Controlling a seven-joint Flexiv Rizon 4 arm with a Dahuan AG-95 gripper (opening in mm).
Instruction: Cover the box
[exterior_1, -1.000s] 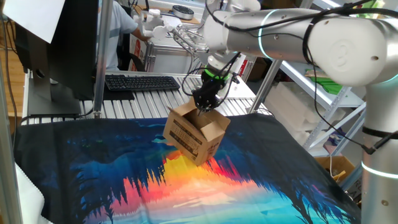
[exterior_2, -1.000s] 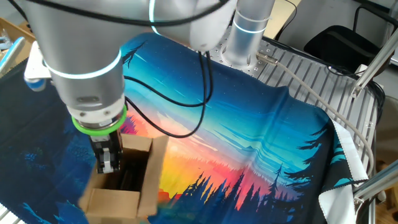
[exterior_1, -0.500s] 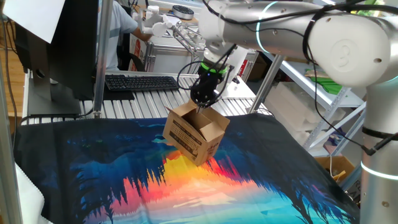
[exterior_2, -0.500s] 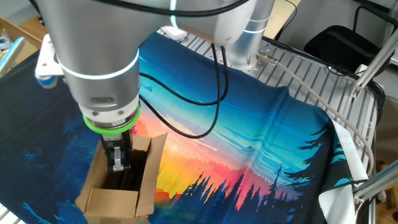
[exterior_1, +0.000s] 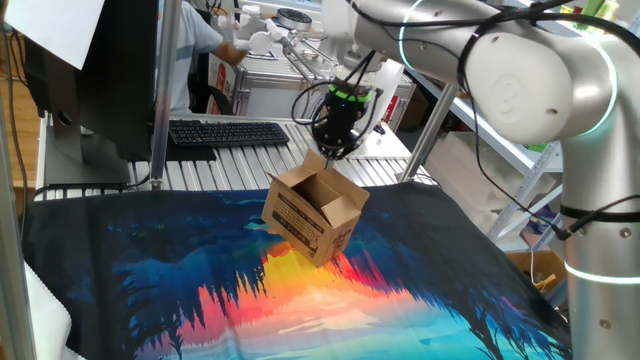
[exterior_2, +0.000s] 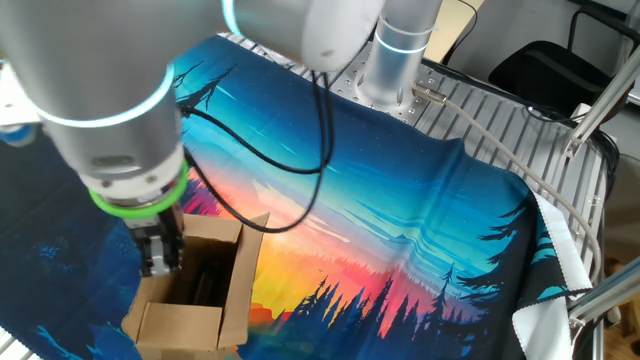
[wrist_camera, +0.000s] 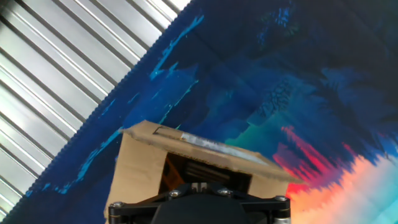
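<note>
Since the frame a second ago, your gripper (exterior_1: 331, 152) has lifted out of the box (exterior_1: 315, 214): then its tip sat down among the flaps, and now it hangs just above the carton's upper rim, a little higher in the middle of one fixed view. The box itself has not shifted.

You see the carton standing on the printed cloth (exterior_1: 200, 290), roughly at the centre of that view, turned corner-on to the camera, with black print on its left side. Its flaps are up and the top is open.

In the other fixed view the box (exterior_2: 190, 295) sits at the lower left of the frame, and the gripper (exterior_2: 160, 262) comes down over its left part, under the green ring (exterior_2: 135, 196) of the wrist. Your fingers are pressed together with nothing between them; they hold no flap.

From the hand view you look down on the carton (wrist_camera: 186, 165) at the bottom centre, one flap with a strip of clear tape (wrist_camera: 205, 144) lying towards the cloth (wrist_camera: 267, 68), and a dark interior beneath. The ribbed metal table (wrist_camera: 56, 74) fills the upper left. The fingertips themselves show at the bottom centre there, in front of the box opening.

A keyboard (exterior_1: 228, 132) lies behind the cloth at upper left in the first fixed view.
</note>
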